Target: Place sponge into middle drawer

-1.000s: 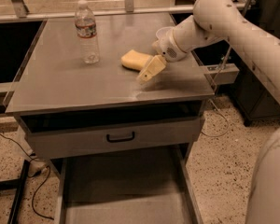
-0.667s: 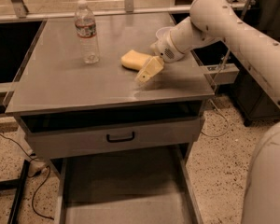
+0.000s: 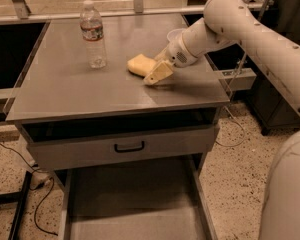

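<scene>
Leftward crept the claw [image 3: 159, 74] (just beside the sponge [image 3: 138, 64]).

Your robot's arm [image 3: 250, 29] is smooth white tubing with a row of small dark dots along one link. Its cream-coloured gripper [image 3: 159, 73] sits at the wrist end, just beside the sponge [image 3: 140, 64].

The white arm [image 3: 250, 29] comes in from the right side and slopes down to the left. Its wrist [image 3: 184, 53] bends downward, and the gripper [image 3: 157, 74] sits low at the arm's end, pointing down-left.
</scene>
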`<state>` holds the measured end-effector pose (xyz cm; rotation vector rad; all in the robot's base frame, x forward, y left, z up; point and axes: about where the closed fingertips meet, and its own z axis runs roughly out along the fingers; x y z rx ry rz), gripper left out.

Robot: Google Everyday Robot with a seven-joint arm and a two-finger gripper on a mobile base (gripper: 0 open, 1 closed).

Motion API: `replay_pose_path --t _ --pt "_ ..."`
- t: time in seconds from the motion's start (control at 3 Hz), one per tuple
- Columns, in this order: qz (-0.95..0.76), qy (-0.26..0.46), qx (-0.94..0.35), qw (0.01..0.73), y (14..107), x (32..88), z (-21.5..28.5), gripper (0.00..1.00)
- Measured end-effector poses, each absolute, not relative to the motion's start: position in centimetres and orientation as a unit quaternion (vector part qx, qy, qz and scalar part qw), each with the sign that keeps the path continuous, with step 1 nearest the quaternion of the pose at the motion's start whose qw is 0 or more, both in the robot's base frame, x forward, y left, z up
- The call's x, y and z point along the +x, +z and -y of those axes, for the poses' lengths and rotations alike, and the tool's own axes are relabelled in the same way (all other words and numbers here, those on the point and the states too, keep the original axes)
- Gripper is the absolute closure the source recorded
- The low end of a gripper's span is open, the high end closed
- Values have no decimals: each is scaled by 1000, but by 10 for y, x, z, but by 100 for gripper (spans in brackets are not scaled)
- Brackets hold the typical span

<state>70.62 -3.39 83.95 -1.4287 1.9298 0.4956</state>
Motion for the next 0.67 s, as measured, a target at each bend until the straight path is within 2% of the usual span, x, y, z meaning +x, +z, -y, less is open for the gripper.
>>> replay_pose_path --t 0.67 --pt "-741 190 -548 338 839 706 34 87"
